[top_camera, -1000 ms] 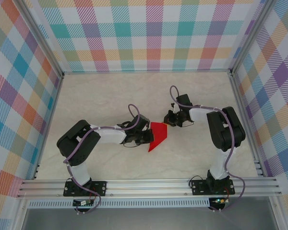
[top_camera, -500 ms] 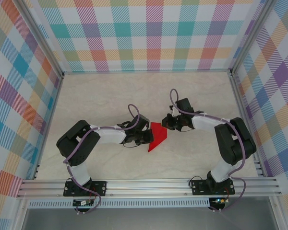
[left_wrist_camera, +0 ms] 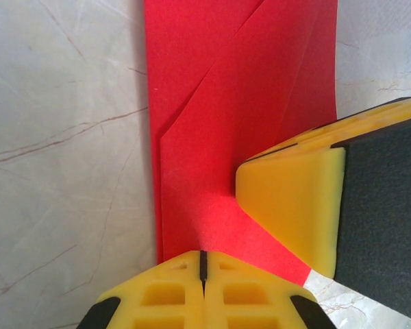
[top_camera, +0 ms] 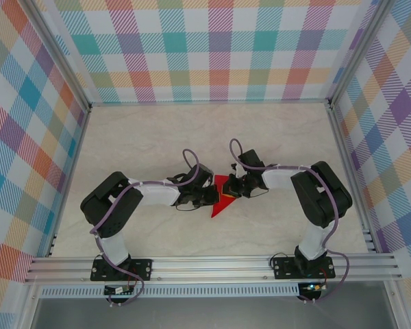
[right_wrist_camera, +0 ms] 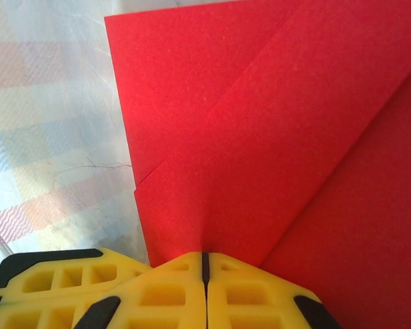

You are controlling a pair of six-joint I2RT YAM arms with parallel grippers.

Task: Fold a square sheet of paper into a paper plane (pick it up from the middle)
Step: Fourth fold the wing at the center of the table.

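A: Red sheet (top_camera: 220,205) part-folded, flat on table (top_camera: 157,137), mid-frame in top view. L gripper (left_wrist_camera: 203,256) clenched, tip on its left side. R gripper (right_wrist_camera: 204,258) clenched too, tip on the folded flap.

B: Looks like creasing. L should pin and R drag slowly along the fold, else layers skew.

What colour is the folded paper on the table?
Bright red paper, clearest in the right wrist view.

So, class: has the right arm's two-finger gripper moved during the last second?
Yes. The right gripper has shifted leftward, away from the right aluminium side rail, and now sits over the folded bright red paper sheet.
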